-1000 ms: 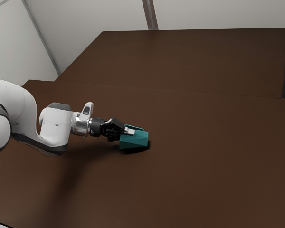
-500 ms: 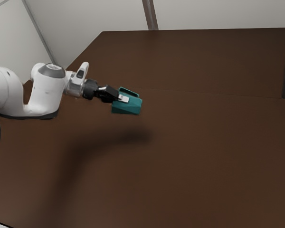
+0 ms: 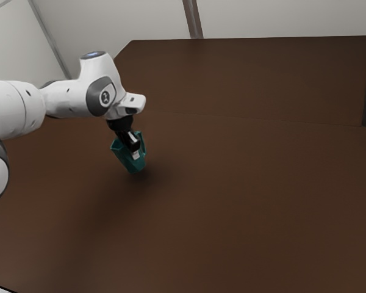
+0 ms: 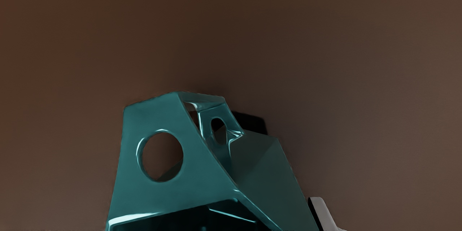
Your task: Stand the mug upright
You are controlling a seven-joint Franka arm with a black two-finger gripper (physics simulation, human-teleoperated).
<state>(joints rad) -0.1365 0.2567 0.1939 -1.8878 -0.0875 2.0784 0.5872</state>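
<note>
In the exterior view my gripper (image 3: pixel 135 152) points steeply down, shut on the teal mug (image 3: pixel 125 159). The mug is tilted, its open end up toward the exterior view's left and its narrower end low, close above its shadow; whether it touches the table cannot be told. In the wrist view the mug (image 4: pixel 144 195) lies between the fingertips of my gripper (image 4: pixel 231 220), showing its handle with round holes and part of its dark opening. One pale fingertip (image 4: pixel 322 213) rests by the mug's side; the other is hidden behind the mug.
The brown table (image 3: pixel 250 201) spreads around and beyond the mug. Behind it lies another brown surface (image 3: pixel 250 79), with pale walls (image 3: pixel 280 18) past that. The arm comes in from the exterior view's left.
The mug rose from low over the table, then came back toward the exterior view's left and down. My hand swung from nearly level to pointing down, turning the mug with it.
</note>
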